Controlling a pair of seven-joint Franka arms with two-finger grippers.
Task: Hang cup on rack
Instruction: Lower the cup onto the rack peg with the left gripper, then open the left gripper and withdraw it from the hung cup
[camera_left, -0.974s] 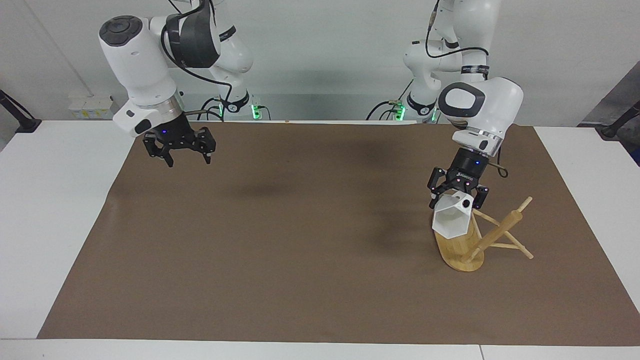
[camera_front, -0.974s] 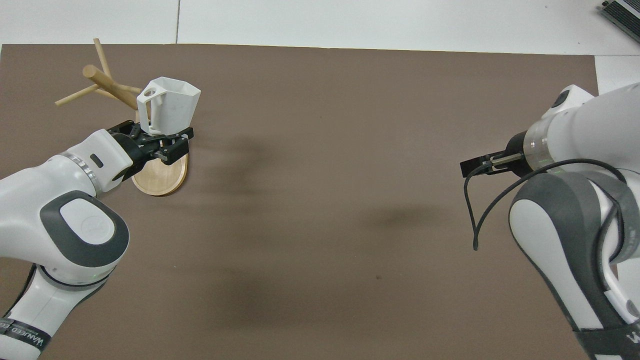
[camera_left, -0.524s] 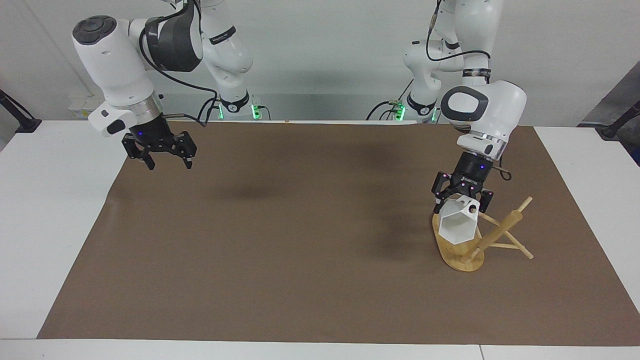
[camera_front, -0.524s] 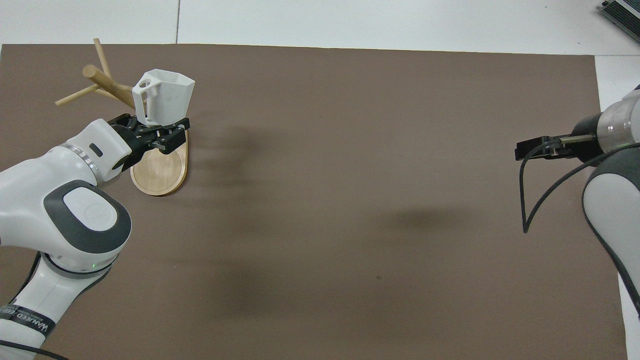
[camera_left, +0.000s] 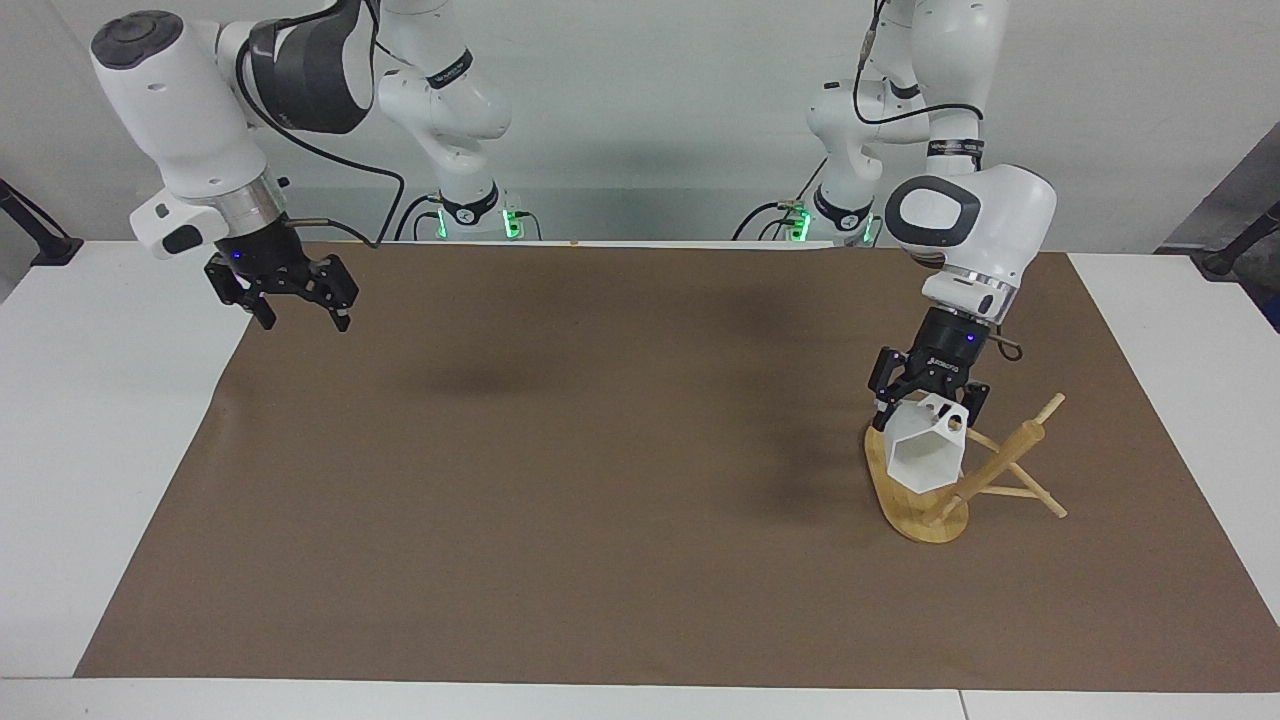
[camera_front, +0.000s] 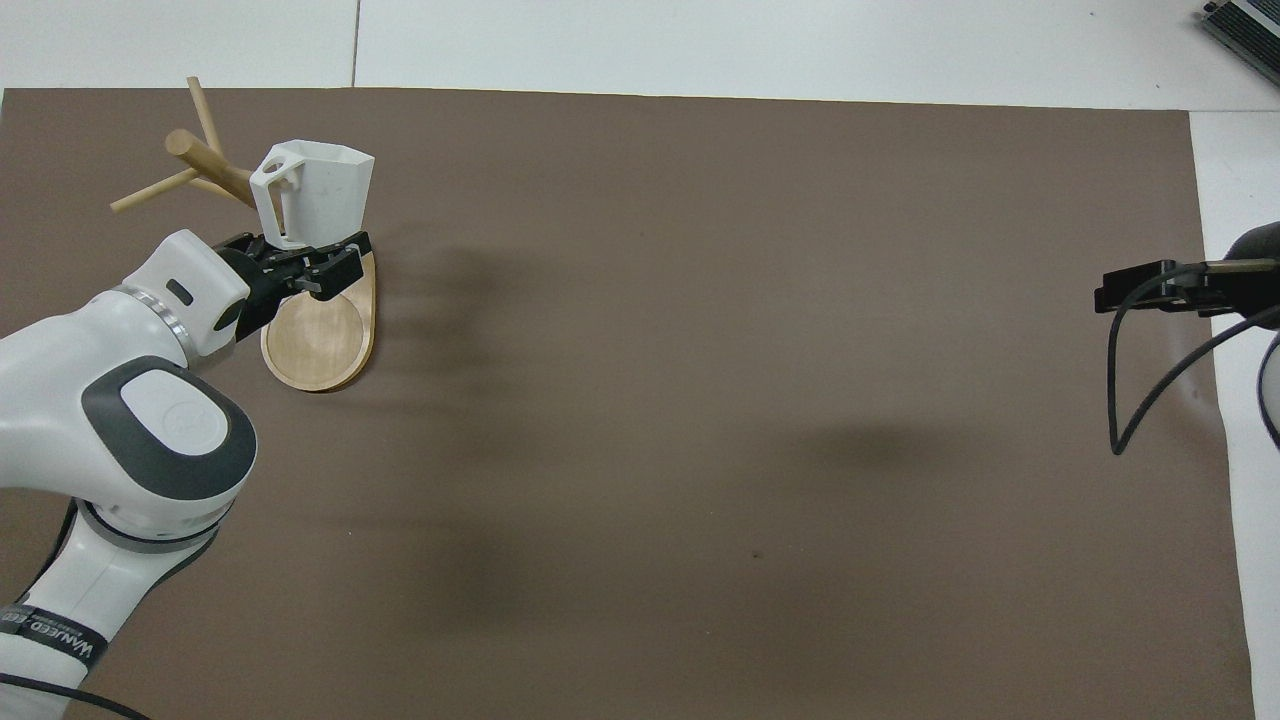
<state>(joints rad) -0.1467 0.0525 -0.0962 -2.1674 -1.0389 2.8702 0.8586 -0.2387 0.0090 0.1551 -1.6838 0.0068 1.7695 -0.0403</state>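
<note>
Since half a second ago the right gripper has drawn back toward the upper left of the facing frame, and the cup has sunk lower against the rack.

At the left of the facing frame the right gripper hangs over the brown mat's corner, at its border with the white surface; its jaws are spread and hold nothing. In the overhead frame it shows at the right edge, over the mat's side border.

Across the middle the mat lies bare from edge to edge — wide open room between the two arms.

At the right of the facing frame the left gripper points down over the rack's oval base, its jaws closed on the cup's bottom end. The cup is tilted, its hexagonal mouth turned toward the camera and its pierced handle uppermost, just below the jaws. It hangs in front of the leaning post, overlapping base and post; whether a peg has entered the handle hole cannot be told. In the overhead frame — upper left — the cup sits beside the post and pegs, above the left gripper.
</note>
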